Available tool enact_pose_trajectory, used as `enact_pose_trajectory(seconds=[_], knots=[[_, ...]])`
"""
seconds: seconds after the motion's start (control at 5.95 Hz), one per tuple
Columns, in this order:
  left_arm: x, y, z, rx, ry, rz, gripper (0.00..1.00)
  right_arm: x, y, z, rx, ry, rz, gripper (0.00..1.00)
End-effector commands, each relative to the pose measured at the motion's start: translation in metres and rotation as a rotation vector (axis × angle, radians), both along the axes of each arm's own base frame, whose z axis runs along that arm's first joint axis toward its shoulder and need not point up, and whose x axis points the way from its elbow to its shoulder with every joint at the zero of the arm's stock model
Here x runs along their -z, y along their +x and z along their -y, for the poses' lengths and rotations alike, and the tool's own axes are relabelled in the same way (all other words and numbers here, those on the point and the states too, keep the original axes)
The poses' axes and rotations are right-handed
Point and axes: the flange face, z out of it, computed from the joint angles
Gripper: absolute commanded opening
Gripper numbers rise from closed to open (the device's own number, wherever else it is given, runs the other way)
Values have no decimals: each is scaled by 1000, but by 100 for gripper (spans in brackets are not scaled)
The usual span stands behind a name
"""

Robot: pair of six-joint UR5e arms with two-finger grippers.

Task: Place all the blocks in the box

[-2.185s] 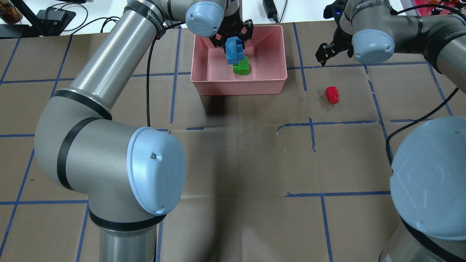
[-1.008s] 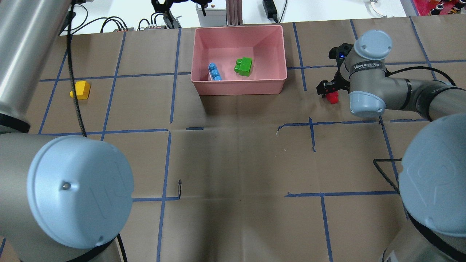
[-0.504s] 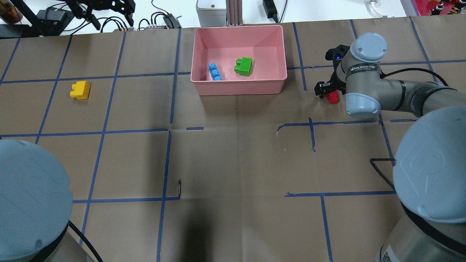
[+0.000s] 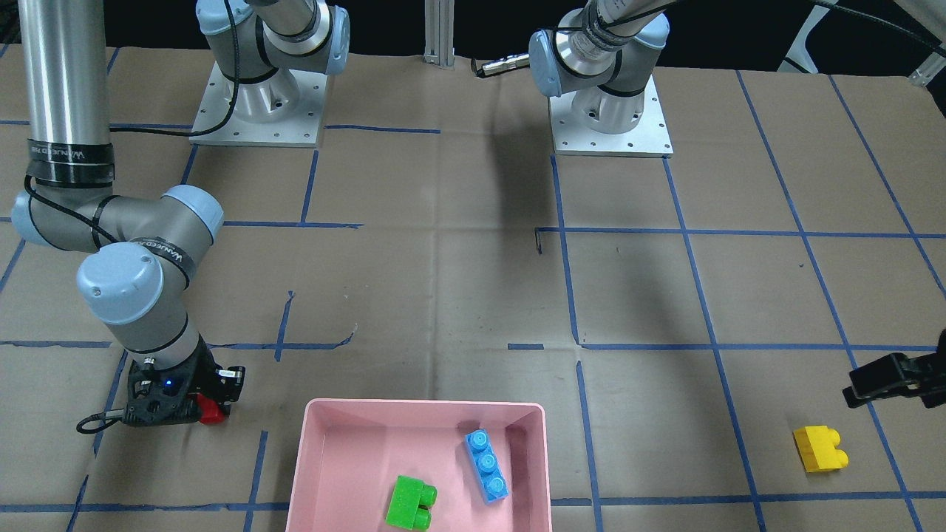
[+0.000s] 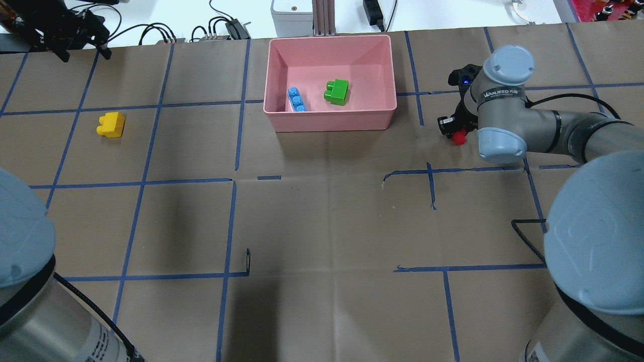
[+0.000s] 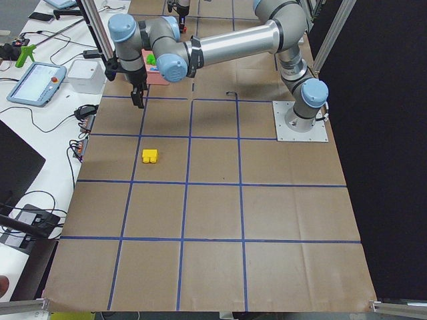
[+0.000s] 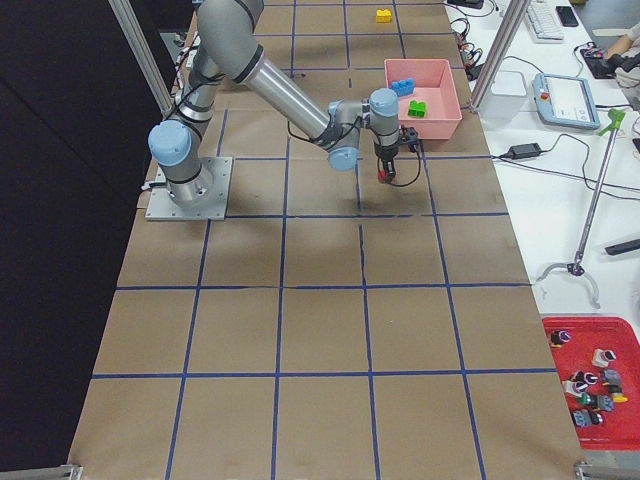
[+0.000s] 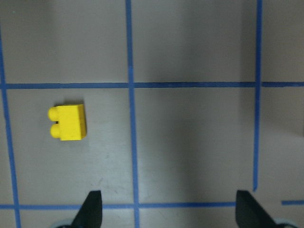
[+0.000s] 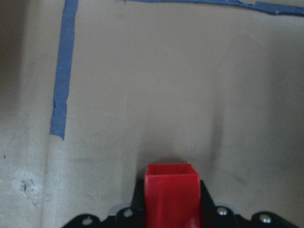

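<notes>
The pink box (image 5: 332, 122) stands at the far middle of the table, with the blue brick (image 5: 297, 99) and the green brick (image 5: 336, 92) lying inside it. It also shows in the front view (image 4: 421, 405). My right gripper (image 5: 456, 132) is down at the table to the right of the box, shut on the small red brick (image 9: 171, 192), which also shows in the front view (image 4: 211, 411). The yellow brick (image 5: 111, 125) lies on the table at the far left. My left gripper (image 8: 168, 211) hovers open and empty above the table, beyond the yellow brick (image 8: 69, 122).
Blue tape lines form a grid on the brown paper cover. Cables (image 5: 221, 27) and a grey device (image 5: 289, 7) lie beyond the table's far edge. Both arm bases (image 4: 610, 111) are bolted at the robot's side of the table.
My left gripper let the blue brick go into the box and swung left toward the yellow brick. My right gripper came down onto the red brick and closed on it.
</notes>
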Motion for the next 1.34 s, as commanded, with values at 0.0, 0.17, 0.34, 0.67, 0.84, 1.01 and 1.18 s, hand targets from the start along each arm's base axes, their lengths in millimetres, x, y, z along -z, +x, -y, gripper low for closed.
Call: enact_pose_trajectory(seconds=[0.0,0.17,0.34,0.67,0.84,1.01,1.18], knots=[[46,57,6,-24,14,11,99,-81,-1,21,-8,-25,-2,4],[89,67,22,-26,14,13,99,-158,19,42,-43,8,62,4],[135,79,34,-33,26,2,99,-216,50,55,-77,70,122,4],[180,79,33,-44,72,-33,99,-213,155,75,-34,74,267,5],[201,79,26,-48,98,-46,99,-173,215,90,-66,-16,294,6],[215,78,20,-45,116,-54,99,-136,245,104,-88,-78,309,6],[225,77,17,-42,112,-52,99,-130,250,113,-103,-93,308,7]])
